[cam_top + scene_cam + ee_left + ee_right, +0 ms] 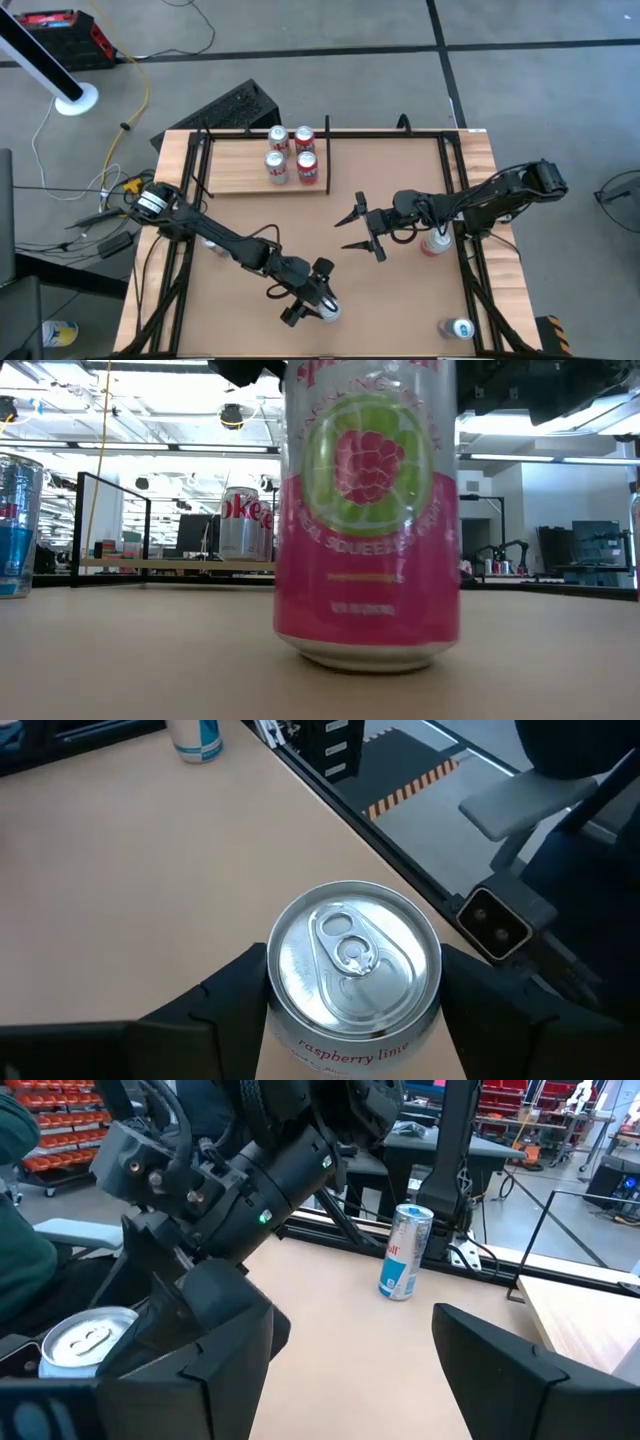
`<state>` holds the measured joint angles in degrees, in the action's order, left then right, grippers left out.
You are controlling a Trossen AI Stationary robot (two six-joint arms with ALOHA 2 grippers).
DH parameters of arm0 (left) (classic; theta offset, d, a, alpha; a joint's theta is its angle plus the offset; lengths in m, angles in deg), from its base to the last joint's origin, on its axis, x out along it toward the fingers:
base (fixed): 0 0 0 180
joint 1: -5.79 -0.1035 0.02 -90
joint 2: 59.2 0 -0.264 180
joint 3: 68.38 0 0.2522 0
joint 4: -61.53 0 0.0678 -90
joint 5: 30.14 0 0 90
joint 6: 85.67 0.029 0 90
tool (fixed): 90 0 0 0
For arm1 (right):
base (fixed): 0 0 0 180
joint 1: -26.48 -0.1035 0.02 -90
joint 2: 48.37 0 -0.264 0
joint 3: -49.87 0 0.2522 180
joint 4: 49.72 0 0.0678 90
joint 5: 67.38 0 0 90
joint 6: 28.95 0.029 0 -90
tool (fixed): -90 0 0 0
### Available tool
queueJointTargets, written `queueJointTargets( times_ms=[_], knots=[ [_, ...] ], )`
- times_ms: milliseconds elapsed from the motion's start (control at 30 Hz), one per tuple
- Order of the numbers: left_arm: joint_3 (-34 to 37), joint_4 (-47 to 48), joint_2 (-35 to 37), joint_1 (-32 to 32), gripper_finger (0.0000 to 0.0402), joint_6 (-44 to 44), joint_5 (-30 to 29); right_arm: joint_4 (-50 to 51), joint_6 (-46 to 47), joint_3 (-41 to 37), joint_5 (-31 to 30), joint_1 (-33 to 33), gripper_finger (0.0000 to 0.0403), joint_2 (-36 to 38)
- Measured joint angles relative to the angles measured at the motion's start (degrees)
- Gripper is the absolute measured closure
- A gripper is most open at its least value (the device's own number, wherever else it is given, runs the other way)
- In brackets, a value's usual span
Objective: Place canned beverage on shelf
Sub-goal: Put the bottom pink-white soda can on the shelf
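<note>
- The tabletop (400, 300) is the broad brown surface under both my arms, framed by black rails
- The shelf (240, 165) of pale wood planks lies at the far side of the table; four cans (292, 153) stand clustered at its right end
- My left arm reaches in from the left edge toward the near middle of the table, and my left gripper (318, 300) sits around the raspberry lime can (353, 970)
- That pink can is held upright just off the table near the front edge, well apart from the shelf; my two dark fingers (235, 995) flank its sides, close against it
- My right gripper (360, 230) hovers over mid-table with its fingers spread wide, holding nothing
- A red and white can (436, 243) stands beside my right arm
- A slim blue and silver can (405, 1252) stands near the front right corner, alone
</note>
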<state>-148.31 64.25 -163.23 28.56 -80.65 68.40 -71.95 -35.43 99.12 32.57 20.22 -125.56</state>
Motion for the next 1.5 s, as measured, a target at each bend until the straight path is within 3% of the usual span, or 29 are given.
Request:
queueJointTargets(
  times_ms=[200, 500, 667, 933, 1167, 1500],
  knots=[
    [0.0, 5.8, 6.8, 0.1, 0.0173, 0.5, -1.4, 0.9, 0.0, 0.0, 0.0, 0.0, 0.0106, 0.0],
    [0.2, 27.5, 20.9, -1.2, 0.0173, 1.8, -13.3, 1.1, 0.5, 0.0, 0.0, -0.1, 0.0106, 0.0],
    [7.8, 31.3, 33.8, -5.2, 0.0173, 0.3, -20.3, 0.8, 0.8, 0.0, 0.0, -0.1, 0.0106, 0.0],
    [23.2, 37.0, 59.0, -18.5, 0.0173, -0.8, -27.8, 0.7, 0.6, 0.0, 0.0, -0.1, 0.0106, 0.0],
    [27.1, 38.9, 70.8, -35.7, 0.0173, 4.6, -25.5, -1.1, -0.9, 0.0, 0.0, 0.3, 0.0106, 0.0],
    [27.1, 40.7, 65.2, -57.0, 0.0172, 7.8, -9.7, -1.3, -1.1, 0.0, 0.0, 0.4, 0.0106, 0.0]
  ],
)
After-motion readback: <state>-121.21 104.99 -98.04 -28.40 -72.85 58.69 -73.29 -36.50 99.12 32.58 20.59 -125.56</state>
